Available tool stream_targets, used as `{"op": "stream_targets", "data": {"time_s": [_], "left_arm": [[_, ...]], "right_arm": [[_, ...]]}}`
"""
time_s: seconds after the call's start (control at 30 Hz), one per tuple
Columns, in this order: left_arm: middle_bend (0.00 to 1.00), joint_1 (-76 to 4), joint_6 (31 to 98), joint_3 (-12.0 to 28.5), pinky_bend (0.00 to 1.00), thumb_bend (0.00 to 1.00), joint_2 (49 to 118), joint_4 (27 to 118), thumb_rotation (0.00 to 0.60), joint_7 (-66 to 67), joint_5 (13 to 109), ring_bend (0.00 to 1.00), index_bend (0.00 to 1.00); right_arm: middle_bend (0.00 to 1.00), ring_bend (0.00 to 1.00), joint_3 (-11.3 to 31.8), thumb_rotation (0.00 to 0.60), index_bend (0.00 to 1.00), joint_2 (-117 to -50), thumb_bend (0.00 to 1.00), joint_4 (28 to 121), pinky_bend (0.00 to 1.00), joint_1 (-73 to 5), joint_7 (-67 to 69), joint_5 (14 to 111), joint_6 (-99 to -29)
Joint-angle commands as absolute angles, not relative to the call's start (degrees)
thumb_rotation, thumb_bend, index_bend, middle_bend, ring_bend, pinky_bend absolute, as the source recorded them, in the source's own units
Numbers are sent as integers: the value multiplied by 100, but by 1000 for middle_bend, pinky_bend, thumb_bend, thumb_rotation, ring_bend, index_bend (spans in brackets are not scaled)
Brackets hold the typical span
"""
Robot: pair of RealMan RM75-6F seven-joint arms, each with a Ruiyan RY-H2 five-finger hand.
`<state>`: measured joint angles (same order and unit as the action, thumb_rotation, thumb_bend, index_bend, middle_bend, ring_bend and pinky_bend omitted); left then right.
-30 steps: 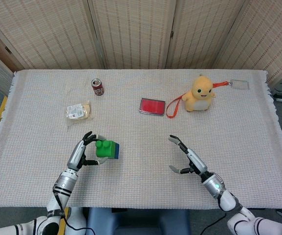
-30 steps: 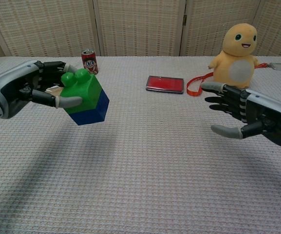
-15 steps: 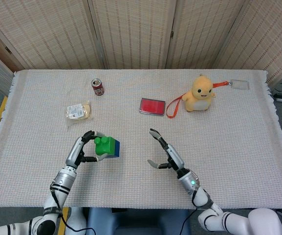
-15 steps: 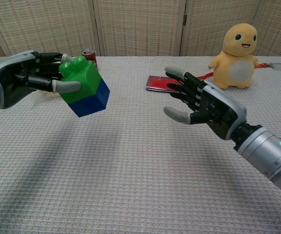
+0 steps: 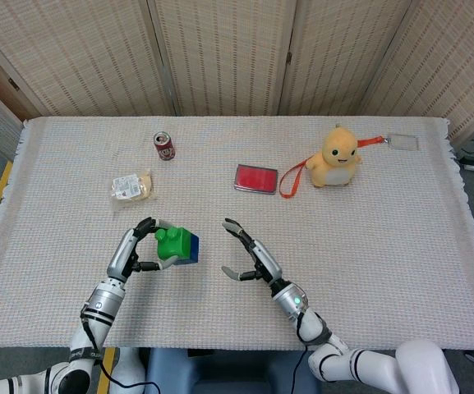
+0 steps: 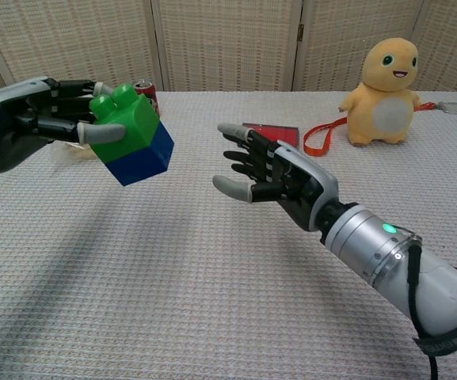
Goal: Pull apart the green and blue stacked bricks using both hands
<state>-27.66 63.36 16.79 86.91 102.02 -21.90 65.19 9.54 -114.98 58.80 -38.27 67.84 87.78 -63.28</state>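
A green brick (image 6: 124,119) is stacked on a blue brick (image 6: 141,161), and the pair hangs tilted above the table. My left hand (image 6: 34,123) grips the green part from the left; in the head view the same hand (image 5: 137,247) and stack (image 5: 177,245) sit near the table's front left. My right hand (image 6: 279,176) is open with fingers spread, palm turned toward the stack, a short gap to its right. From above, that right hand (image 5: 249,257) is level with the bricks and apart from them.
A red flat case (image 5: 255,178) lies mid-table, with a yellow plush toy (image 5: 336,157) and its orange strap to the right. A soda can (image 5: 164,145) and a wrapped snack (image 5: 131,186) lie at the back left. The woven cloth (image 5: 401,246) covers the table.
My right hand has swept leftward toward the stack, staying open. My left hand has lifted the bricks slightly and kept its grip.
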Motion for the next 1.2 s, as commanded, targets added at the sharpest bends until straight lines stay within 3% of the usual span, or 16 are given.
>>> {"op": "stream_targets", "data": {"time_s": [0.03, 0.8, 1.03, 1.2], "left_arm": [[875, -2769, 6320, 1676, 0, 452, 8723, 10122, 600, -2247, 6545, 370, 686], [875, -2846, 6240, 1593, 0, 452, 9030, 10053, 600, -2312, 6671, 370, 686], [875, -2854, 6217, 1572, 0, 453, 9067, 10054, 600, -2308, 6683, 370, 686], [875, -2855, 6211, 1580, 0, 453, 9069, 10063, 600, -2315, 6684, 370, 686]], "right_arm": [[43, 64, 980, 600, 109, -11532, 362, 5953, 0, -3862, 6718, 8721, -6277], [60, 77, 1157, 600, 116, -11732, 362, 6239, 0, -4160, 6584, 8495, -5936], [109, 120, 1173, 600, 261, -11821, 362, 6201, 2, -4172, 6448, 8399, -5862], [164, 182, 1179, 600, 334, -11883, 362, 6154, 76, -4154, 6385, 8365, -5877]]}}
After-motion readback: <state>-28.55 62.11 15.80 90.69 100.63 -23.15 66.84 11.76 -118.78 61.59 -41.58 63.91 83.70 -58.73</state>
